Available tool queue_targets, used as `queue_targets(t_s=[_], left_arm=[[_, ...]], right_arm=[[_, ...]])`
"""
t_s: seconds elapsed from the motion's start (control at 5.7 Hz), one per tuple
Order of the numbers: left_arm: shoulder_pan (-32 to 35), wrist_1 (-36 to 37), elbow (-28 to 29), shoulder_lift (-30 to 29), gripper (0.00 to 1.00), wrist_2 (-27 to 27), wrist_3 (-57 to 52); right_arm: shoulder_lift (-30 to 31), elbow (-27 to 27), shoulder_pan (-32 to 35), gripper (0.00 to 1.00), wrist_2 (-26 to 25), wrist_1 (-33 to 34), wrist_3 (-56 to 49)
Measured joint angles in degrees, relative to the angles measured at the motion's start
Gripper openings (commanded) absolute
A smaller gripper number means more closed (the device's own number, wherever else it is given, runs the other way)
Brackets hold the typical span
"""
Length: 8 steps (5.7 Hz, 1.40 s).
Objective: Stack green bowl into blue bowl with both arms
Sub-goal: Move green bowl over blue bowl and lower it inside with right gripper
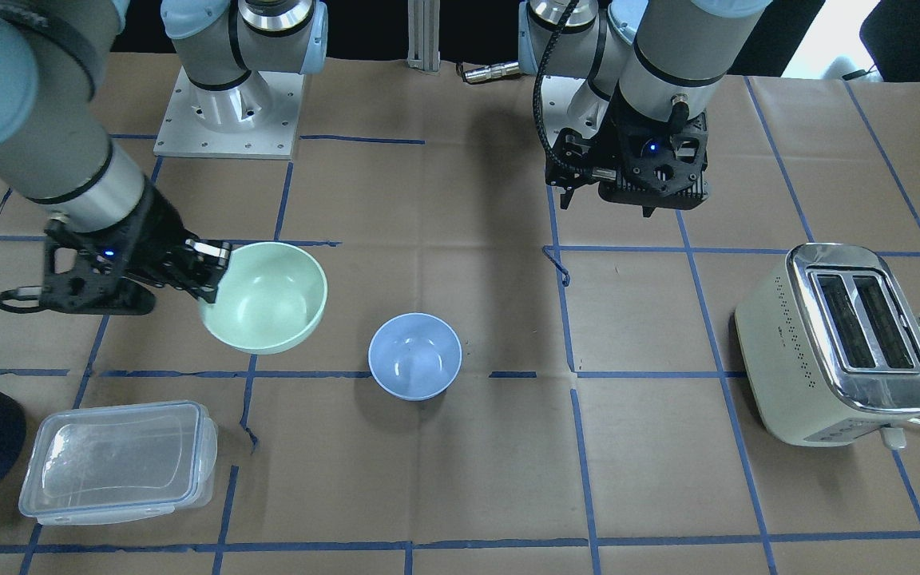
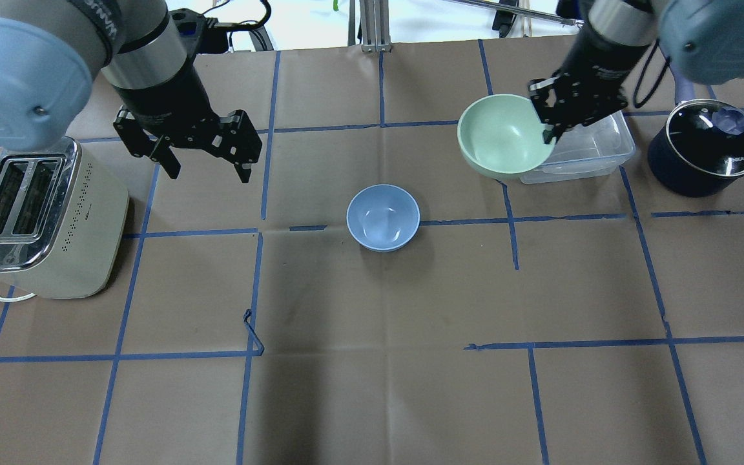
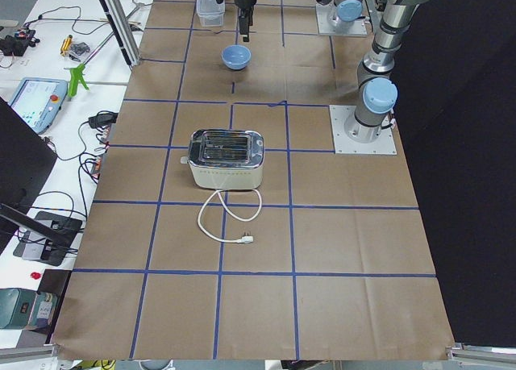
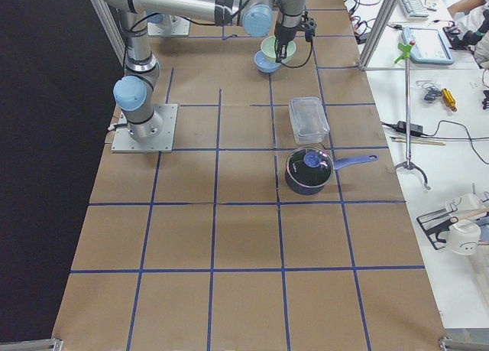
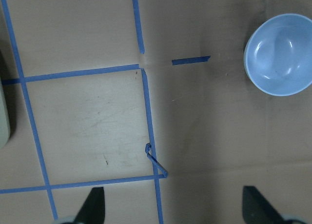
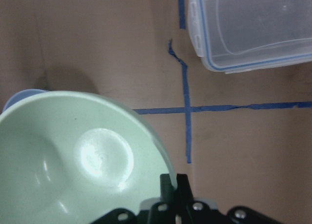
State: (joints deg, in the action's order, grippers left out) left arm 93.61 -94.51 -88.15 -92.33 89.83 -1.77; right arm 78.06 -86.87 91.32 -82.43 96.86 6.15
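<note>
The pale mint-green bowl hangs tilted above the table, held by its rim in my right gripper, which is shut on it. It also shows in the overhead view and fills the right wrist view. The light blue bowl stands upright and empty on the table's middle, apart from the green bowl. My left gripper is open and empty, hovering above the table between the toaster and the blue bowl.
A cream toaster with a loose cord stands on my left side. A clear lidded container and a dark saucepan stand on my right, past the green bowl. Blue tape lines cross the brown paper cover.
</note>
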Motion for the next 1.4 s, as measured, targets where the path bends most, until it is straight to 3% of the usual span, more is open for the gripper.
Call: queue_targets(t_s=[0.53, 0.88, 1.23, 1.4], left_arm=[[-0.79, 0.10, -0.10, 0.30, 0.98, -1.04, 0.24], [-0.83, 0.11, 0.04, 0.38, 0.98, -0.72, 0.17], [-0.85, 0.12, 0.22, 0.40, 0.98, -0.56, 0.08], [-0.87, 0.12, 0.25, 0.44, 0.98, -0.54, 0.04]], right_arm=[[-8.65, -1.19, 11.23, 0.03, 1.32, 11.85, 14.51], [-11.39, -6.88, 11.79, 0.03, 2.37, 19.94, 14.56], [-11.54, -9.11, 11.65, 0.06, 2.03, 22.41, 14.51], [-11.58, -9.45, 11.61, 0.13, 1.95, 22.51, 14.68]])
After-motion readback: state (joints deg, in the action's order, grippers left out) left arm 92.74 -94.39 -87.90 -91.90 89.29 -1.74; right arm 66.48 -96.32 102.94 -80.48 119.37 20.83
